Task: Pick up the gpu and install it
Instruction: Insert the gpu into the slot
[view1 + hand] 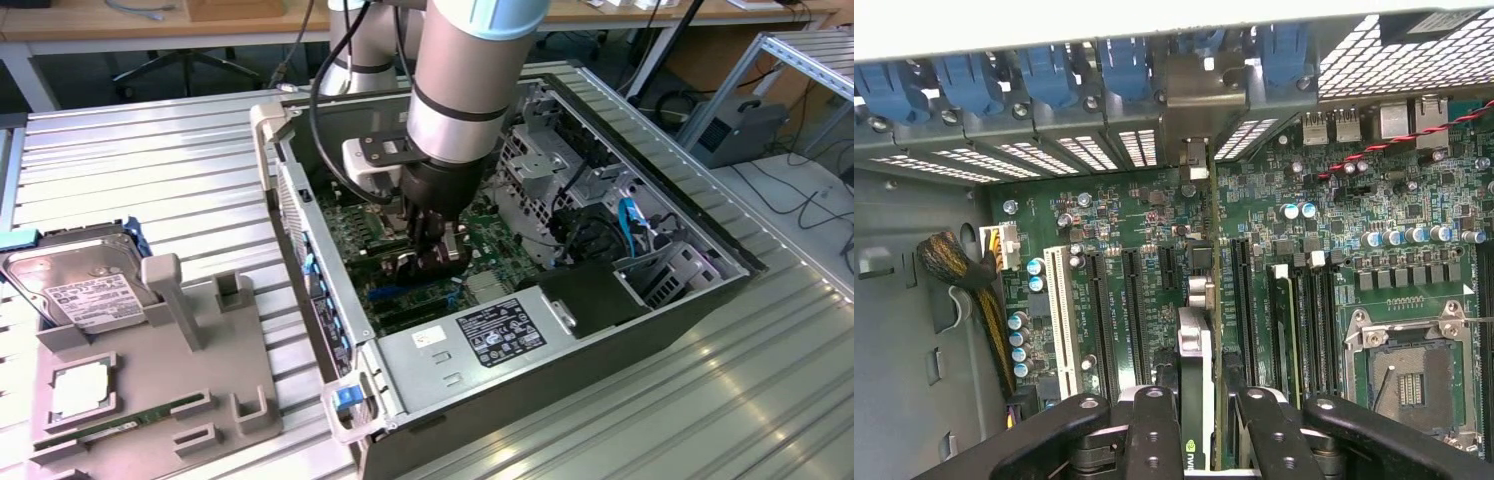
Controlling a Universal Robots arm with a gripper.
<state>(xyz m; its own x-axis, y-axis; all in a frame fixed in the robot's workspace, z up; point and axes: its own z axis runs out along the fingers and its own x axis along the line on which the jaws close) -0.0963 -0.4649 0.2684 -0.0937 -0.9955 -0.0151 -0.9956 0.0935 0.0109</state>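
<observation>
Jaws: closed on the gpu, one black finger on each face of the card, down inside the case at the end of the grey robot arm (461,90).
Gpu: a thin flat dark gpu card (1197,370) with a silver metal bracket, held on edge over the green motherboard (1154,200). Its bracket end meets the rear wall of the case.
Seating: the card's lower edge is hidden, so I cannot tell whether it sits in a slot.
Case: a black and silver open computer case (300,230) lying on its side on the ribbed metal table (160,150).
Close on one side: long black expansion slots (1099,310) and a white slot (1062,310), with a braided brown cable bundle (964,270) beyond them.
Close on the other side: black memory slots (1304,320), then the silver processor socket (1404,375).
Rear wall: a row of blue plastic slot clips (1044,75) above perforated slot covers.
Tight spots: a silver power supply box with a black label (494,335) stands just beside the jaws. A blue cable (627,225) hangs further in.
Outside the case: a grey plastic parts holder (200,380) at the exterior view's left carries a boxy silver hard drive (83,290) and a slim green memory stick (120,420), well apart from the arm.
</observation>
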